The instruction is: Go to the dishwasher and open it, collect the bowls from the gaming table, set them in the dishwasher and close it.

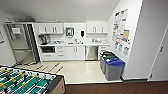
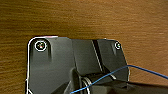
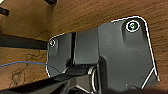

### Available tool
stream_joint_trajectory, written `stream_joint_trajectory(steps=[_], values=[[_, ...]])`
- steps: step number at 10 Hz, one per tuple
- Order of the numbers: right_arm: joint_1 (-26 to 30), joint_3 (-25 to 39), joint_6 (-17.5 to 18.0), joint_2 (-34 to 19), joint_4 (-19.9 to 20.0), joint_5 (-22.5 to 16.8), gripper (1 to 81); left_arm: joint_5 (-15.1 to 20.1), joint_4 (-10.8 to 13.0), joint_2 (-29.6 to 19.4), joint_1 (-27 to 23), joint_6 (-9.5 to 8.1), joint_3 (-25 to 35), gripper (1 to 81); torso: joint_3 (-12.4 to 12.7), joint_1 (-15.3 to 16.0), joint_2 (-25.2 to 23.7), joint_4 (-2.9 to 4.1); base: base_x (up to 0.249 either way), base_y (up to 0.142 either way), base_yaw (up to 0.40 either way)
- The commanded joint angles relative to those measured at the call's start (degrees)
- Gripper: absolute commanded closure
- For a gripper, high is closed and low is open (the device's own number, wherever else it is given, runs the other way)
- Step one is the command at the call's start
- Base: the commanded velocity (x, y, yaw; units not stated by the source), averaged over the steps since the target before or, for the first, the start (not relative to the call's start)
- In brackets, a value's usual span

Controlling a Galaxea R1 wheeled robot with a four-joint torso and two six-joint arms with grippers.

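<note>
The dishwasher (image 1: 91, 53) is a stainless-steel front set under the counter in the far kitchenette, and its door is closed. It sits between white cabinet doors and a stack of drawers. The gaming table (image 1: 27, 83), a table-football table with a green field and rods, fills the near left corner of the head view. The bowls are out of view. Both wrist views look down past the robot's own dark plates onto brown wood-grain floor (image 2: 100, 20) (image 3: 82, 15).
A tall steel fridge (image 1: 21, 45) stands at the far left. Two grey bins with blue and green lids (image 1: 112, 65) line the right wall below posters. Several long yellowish handles of the football table's rods stick out over the pale kitchen floor. A door (image 1: 160, 57) is at the right.
</note>
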Motion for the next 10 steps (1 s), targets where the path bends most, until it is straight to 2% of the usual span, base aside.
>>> stream_joint_trajectory(steps=[1,10], values=[[3.38,0.78,-0.25,-1.25,-0.95,-3.28,1.0,2.63,0.55,-1.16,-3.04,0.55,0.7,1.0,0.0,0.0,0.0,0.0,0.191,0.0,0.0],[3.47,0.17,-0.25,-0.72,-1.65,-3.19,1.0,2.46,0.46,-1.25,-2.69,0.55,0.62,1.0,0.0,-0.02,0.0,0.0,0.193,0.0,0.0]])
